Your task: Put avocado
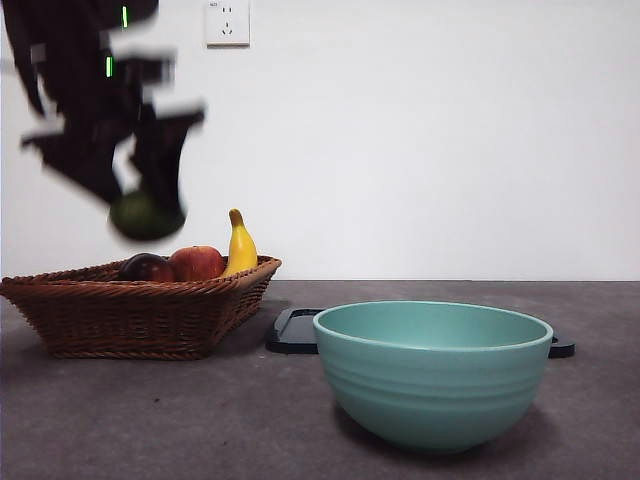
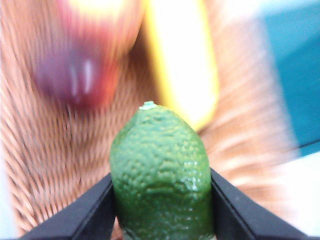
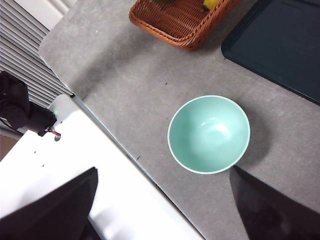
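Left gripper (image 2: 162, 200) clamps avocado (image 2: 161, 172) mid-air above wicker basket (image 1: 140, 310). Teal bowl (image 1: 432, 370) at basket's 4 o'clock, likely target: carry level, lower inside rim before release. Right gripper (image 3: 162, 200) spread wide, holding nothing.

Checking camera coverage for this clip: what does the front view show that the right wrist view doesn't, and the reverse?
Only the front view: the left claw shut on the avocado above the basket, plus an apple, a maroon fruit and a wall socket. Only the right wrist view: the open right claw, the bowl's bare inside and the table edge. Both: basket, bowl, banana, black tray.
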Robot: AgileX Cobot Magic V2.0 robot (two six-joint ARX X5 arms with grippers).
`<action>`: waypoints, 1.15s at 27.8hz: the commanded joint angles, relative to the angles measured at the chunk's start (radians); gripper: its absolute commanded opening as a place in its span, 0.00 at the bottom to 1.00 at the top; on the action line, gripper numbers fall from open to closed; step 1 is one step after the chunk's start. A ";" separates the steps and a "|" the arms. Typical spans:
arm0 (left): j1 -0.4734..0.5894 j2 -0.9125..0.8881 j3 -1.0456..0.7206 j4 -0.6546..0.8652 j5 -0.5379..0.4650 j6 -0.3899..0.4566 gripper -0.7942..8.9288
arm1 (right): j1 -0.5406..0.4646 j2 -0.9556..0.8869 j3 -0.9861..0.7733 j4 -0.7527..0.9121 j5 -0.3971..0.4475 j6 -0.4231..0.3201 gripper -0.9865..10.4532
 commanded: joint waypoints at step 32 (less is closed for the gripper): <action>-0.585 0.264 0.030 0.084 0.127 0.039 0.26 | 0.007 -0.011 0.018 0.003 0.131 0.003 0.46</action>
